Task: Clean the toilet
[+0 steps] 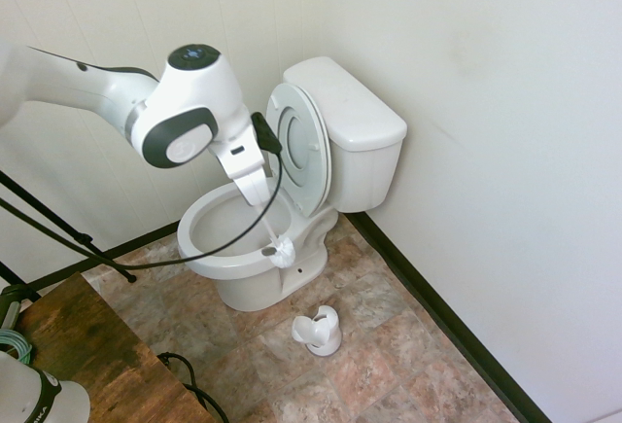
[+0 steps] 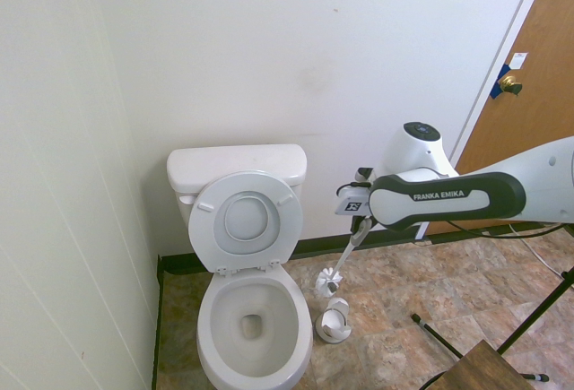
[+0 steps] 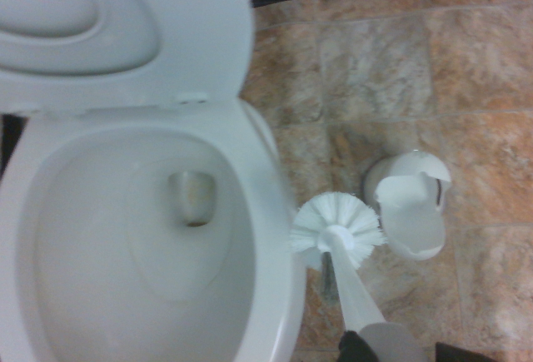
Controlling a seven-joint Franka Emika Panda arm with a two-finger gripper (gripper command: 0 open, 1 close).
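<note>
In the first exterior view, the large white glossy ceramic toilet (image 1: 292, 209) stands against the wall on the mottled brown tile floor (image 1: 389, 365), seat and lid raised against the tank. The gripper (image 1: 251, 188) points steeply down above the bowl's near rim, clamped tight on the handle of a white plastic toilet brush (image 1: 280, 250), whose bristle head hangs at the rim's outer edge. The small white brush holder (image 1: 319, 331) sits empty on the floor just beside the pedestal.

In the second exterior view, the brush (image 2: 330, 276) hangs in the air beside the bowl, above the holder (image 2: 334, 321), clear of both.

In the wrist view, the bristle head (image 3: 337, 230) lies between the bowl's rim (image 3: 275, 212) and the holder (image 3: 410, 212), outside the bowl.

The step in hand appears to be carrying the brush. The next move, I judge, calls for swinging the head over the rim and lowering it to the bowl's inner wall to scrub.
</note>
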